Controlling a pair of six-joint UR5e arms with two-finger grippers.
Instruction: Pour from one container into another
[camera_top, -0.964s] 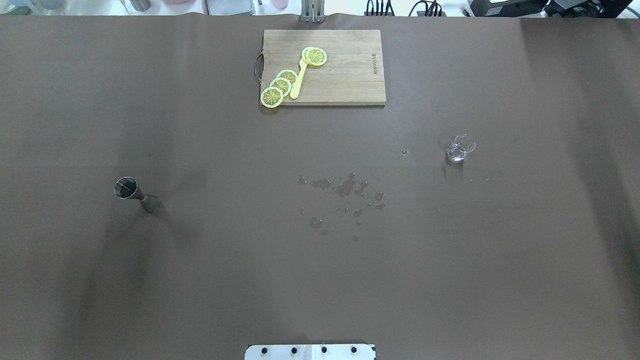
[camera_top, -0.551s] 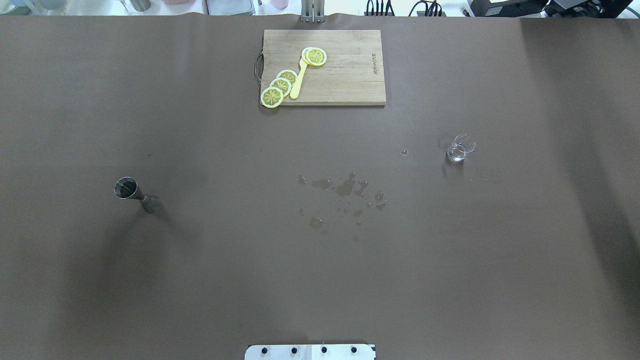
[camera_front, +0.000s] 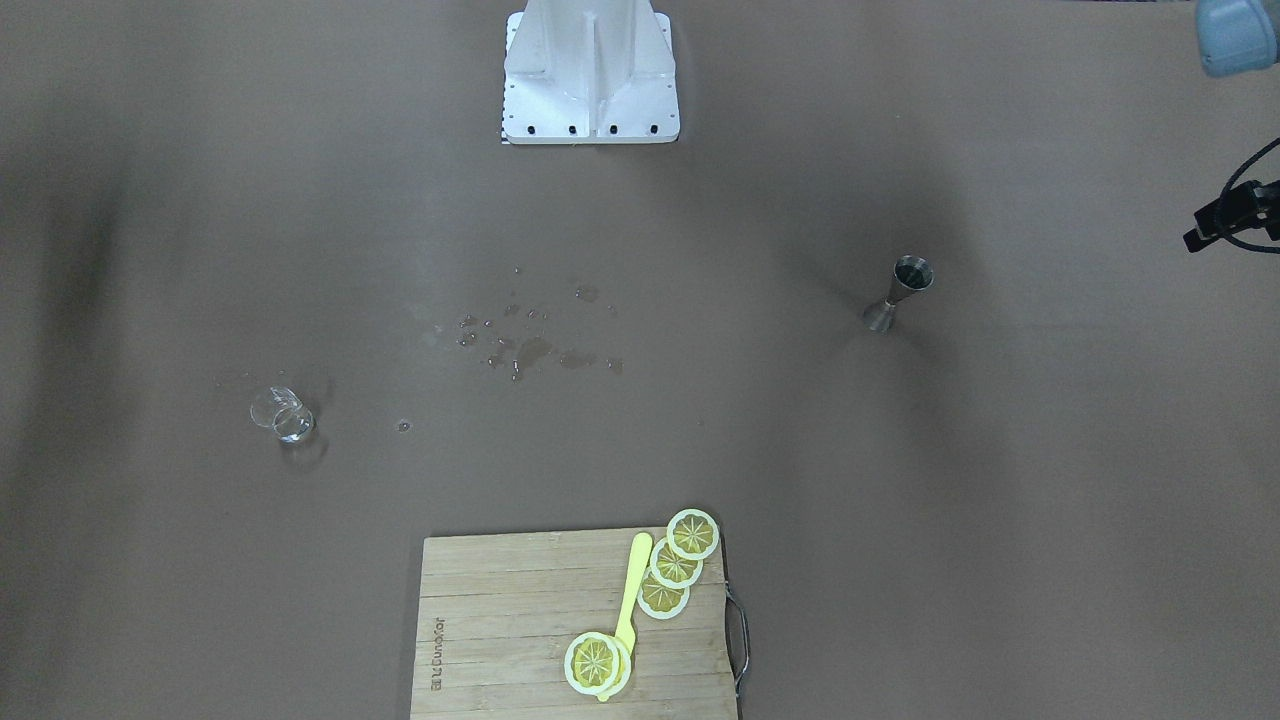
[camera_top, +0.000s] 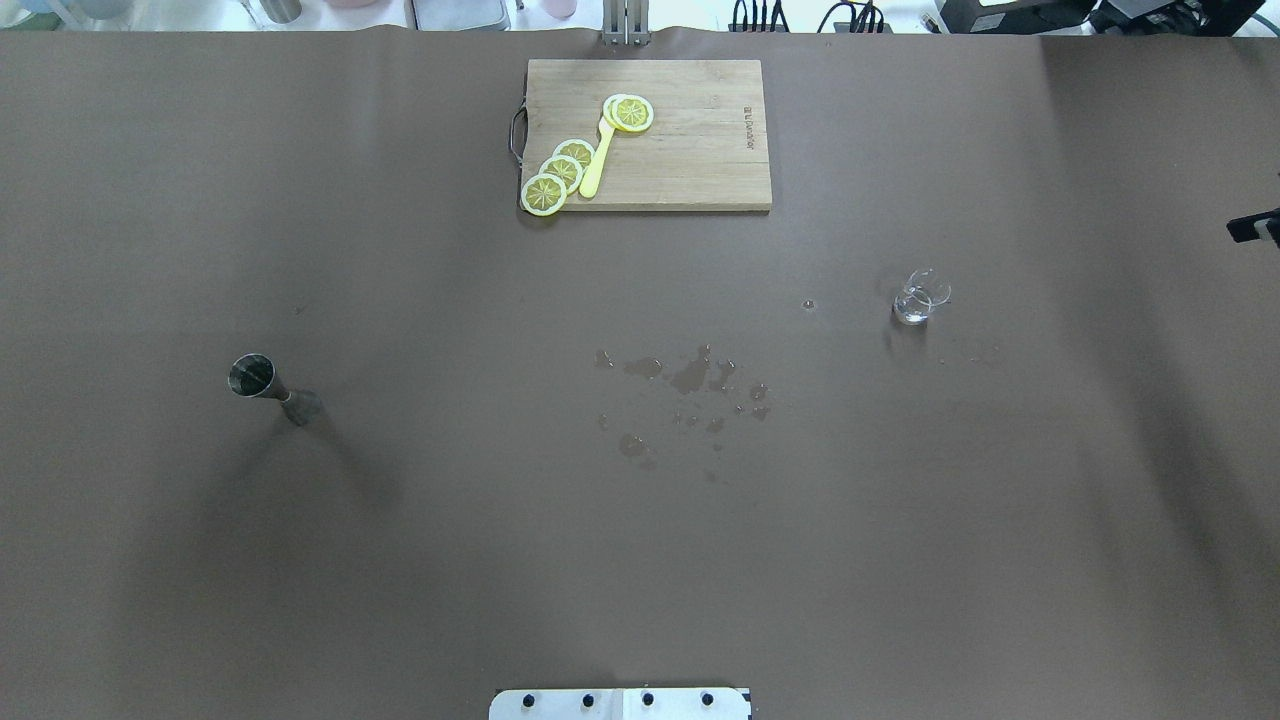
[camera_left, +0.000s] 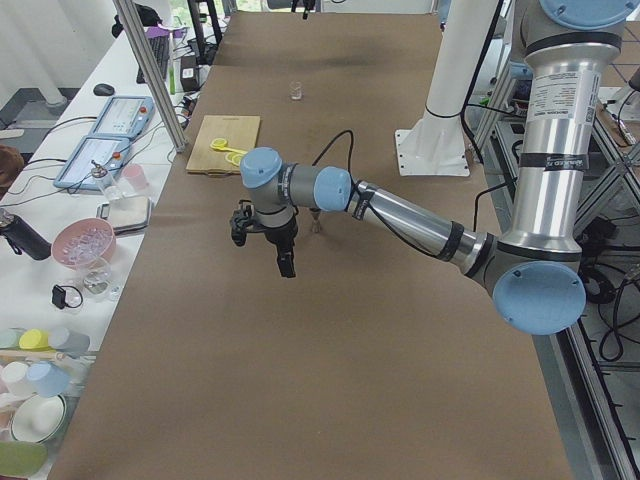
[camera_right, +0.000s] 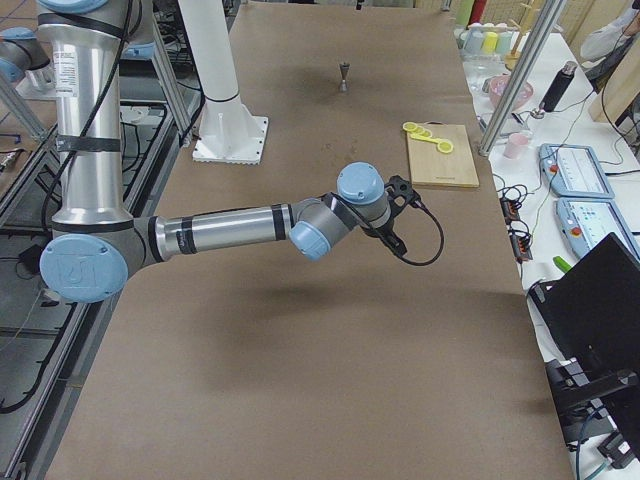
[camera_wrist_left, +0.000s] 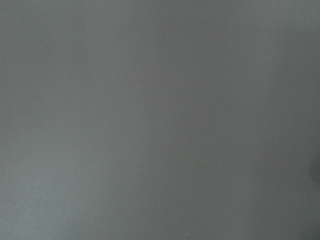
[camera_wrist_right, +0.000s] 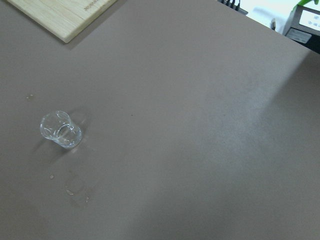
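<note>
Pouring looks not yet begun: the glass cup (camera_top: 920, 298) stands upright on the table, beyond the cutting board's (camera_top: 700, 150) right corner and nearer the robot. The jigger (camera_top: 268, 385) stands well off to the board's left, also nearer the robot. The two are far apart and neither is held. Wet patches (camera_top: 690, 378) lie on the board's robot side. Left gripper (camera_left: 283, 258) and right gripper (camera_right: 396, 236) hang clear of both; I cannot tell whether their jaws are apart or together. Grasping, carrying and tipping all remain.
</note>
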